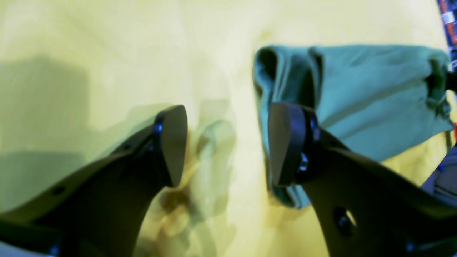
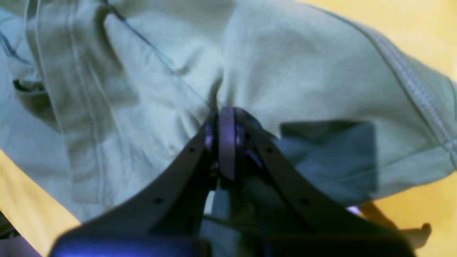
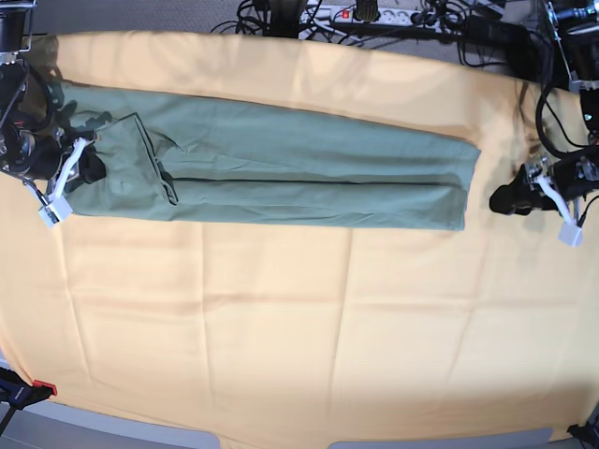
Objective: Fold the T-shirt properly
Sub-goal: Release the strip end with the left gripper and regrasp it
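Observation:
The sage-green T-shirt [image 3: 281, 159] lies folded lengthwise into a long strip across the back of the yellow-orange table cloth [image 3: 281, 327]. My right gripper [image 3: 89, 168] is at the strip's left end. In the right wrist view it [image 2: 226, 142] is shut, and the T-shirt's fabric [image 2: 303, 71] puckers at its tips. My left gripper [image 3: 501, 199] sits just off the strip's right end. In the left wrist view it [image 1: 228, 142] is open and empty over the cloth [image 1: 107, 53], with the T-shirt's folded end [image 1: 375, 92] just beyond its right finger [image 1: 285, 142].
Cables and a power strip [image 3: 374, 14] run along the table's back edge. A red-tipped clamp [image 3: 37, 388] sits at the front left corner. The cloth shows shallow crease lines in front of the T-shirt.

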{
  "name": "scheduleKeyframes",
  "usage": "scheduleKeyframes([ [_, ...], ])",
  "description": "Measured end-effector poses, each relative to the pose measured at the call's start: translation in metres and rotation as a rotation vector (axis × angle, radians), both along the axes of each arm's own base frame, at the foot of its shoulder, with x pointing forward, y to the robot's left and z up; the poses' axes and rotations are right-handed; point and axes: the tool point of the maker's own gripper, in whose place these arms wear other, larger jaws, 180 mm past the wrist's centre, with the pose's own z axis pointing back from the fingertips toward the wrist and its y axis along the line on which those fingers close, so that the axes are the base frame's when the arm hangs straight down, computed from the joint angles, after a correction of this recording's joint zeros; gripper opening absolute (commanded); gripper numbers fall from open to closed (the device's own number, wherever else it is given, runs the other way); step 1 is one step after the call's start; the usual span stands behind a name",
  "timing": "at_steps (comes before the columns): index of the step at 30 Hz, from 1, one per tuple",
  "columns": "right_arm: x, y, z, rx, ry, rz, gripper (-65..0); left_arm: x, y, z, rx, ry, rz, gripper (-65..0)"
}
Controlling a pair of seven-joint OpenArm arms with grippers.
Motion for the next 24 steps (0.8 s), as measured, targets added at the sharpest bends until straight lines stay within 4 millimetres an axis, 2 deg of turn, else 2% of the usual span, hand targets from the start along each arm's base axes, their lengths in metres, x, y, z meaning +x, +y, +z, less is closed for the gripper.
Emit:
scheduleKeyframes([
  [8, 0.0, 0.0, 0.0, 0.0, 0.0, 0.0, -65.0, -0.003, -0.03, -0.016, -0.086, 0.038, -0.006, -27.2],
  [17, 0.0, 0.0, 0.0, 0.0, 0.0, 0.0, -65.0, -0.012, -0.06, -0.022, -0.163, 0.075, -0.087, -27.2],
  [24, 0.0, 0.0, 0.0, 0.0, 0.0, 0.0, -65.0, -0.012, -0.069, -0.024, -0.182, 0.074, -0.096, -27.3],
])
